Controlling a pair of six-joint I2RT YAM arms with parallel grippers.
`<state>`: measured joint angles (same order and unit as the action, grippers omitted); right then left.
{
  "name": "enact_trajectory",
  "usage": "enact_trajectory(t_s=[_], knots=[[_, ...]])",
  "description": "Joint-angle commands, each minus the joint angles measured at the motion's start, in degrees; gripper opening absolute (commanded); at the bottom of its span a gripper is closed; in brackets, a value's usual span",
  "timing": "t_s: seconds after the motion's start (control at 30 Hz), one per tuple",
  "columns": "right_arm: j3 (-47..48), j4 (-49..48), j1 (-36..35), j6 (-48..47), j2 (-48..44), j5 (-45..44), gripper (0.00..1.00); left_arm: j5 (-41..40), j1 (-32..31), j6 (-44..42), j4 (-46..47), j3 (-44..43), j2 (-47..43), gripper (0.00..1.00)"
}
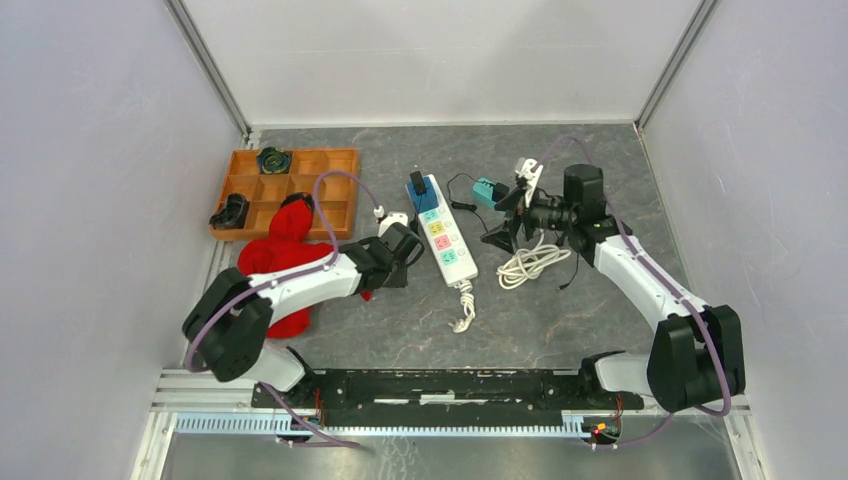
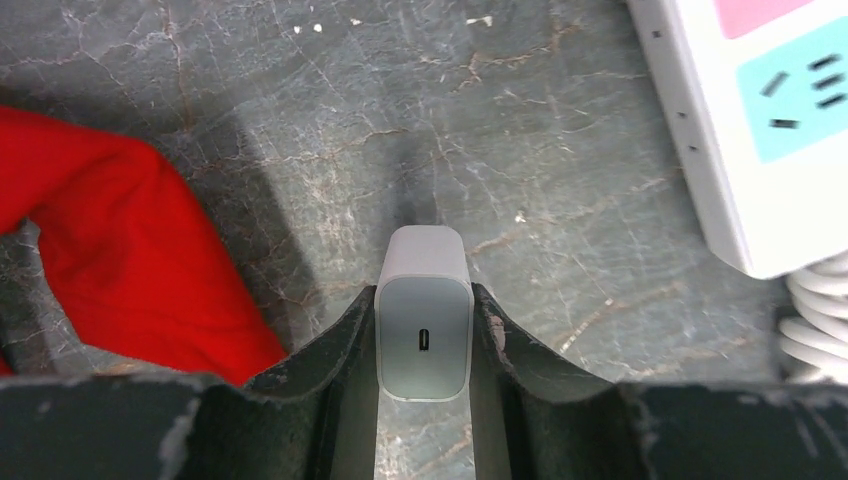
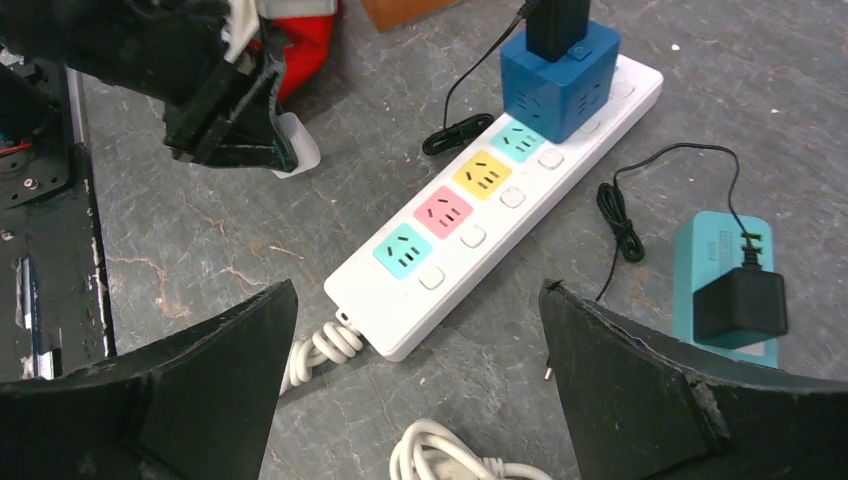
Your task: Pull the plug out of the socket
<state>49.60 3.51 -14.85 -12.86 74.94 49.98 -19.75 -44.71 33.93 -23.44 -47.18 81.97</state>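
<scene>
item: power strip (image 3: 378, 305), white, flat on the table; in the right wrist view its long axis runs from lower left to upper right of the frame.

item: black plug (image 3: 558, 25), seated upright in a blue cube adapter (image 3: 555, 90) at the strip's upper-right end. it is the only plug in the strip; the four coloured sockets below it are bare.

item: right gripper (image 3: 417, 300), jaws spread wide, nothing between them, hanging in the air to the right of the strip. the black plug lies ahead of it, up the strip's length, at the top of the frame right of centre.

item: left gripper (image 2: 422, 292), clamped on a white charger (image 2: 422, 345), which is off the strip and just left of it, beside a red cloth (image 2: 110, 240).

note: in the top view the left gripper sits closer to the cube, but it is full. the free right arm looks the likelier puller, lifting straight up off the strip's face.
</scene>
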Motion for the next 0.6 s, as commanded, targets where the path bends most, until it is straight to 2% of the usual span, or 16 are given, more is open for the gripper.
enact_trajectory(t_s=[0.0, 0.1, 0.17, 0.3, 0.4, 0.43, 0.47, 0.57], knots=[[-1.0, -1.2, 3.3, -2.2, -1.1, 7.1, 0.98, -2.6, 1.0, -3.6, 1.4, -3.8, 4.2, 0.04], [-1.0, -1.0, 3.7, -2.2, -0.4, 8.3, 0.98, -2.5, 1.4, -3.6, 1.6, -4.6, 6.3, 0.09], [-0.9, -0.4, 3.8, -3.0, -0.3, 8.6, 0.98, -2.6, 1.6, -3.6, 1.6, -5.1, 7.1, 0.21], [-0.6, 0.5, 4.1, -4.0, -0.2, 9.1, 0.98, -3.2, 2.0, -3.9, 0.8, -6.1, 7.7, 0.65], [-0.3, 1.3, 4.4, -4.8, -0.2, 9.4, 0.98, -3.2, 2.0, -4.1, -2.0, -8.1, 7.4, 0.86], [-0.2, 1.4, 4.5, -5.0, -0.3, 9.6, 0.98, -2.9, 2.0, -4.1, -2.8, -8.6, 6.8, 0.96], [-0.2, 1.6, 4.5, -5.2, -0.4, 9.7, 0.98, -2.5, 2.0, -4.2, -3.3, -8.9, 5.9, 0.99], [-0.1, 1.9, 4.5, -5.9, -0.6, 10.1, 0.98, -0.9, 2.0, -4.7, -3.2, -8.9, 1.6, 1.00]])
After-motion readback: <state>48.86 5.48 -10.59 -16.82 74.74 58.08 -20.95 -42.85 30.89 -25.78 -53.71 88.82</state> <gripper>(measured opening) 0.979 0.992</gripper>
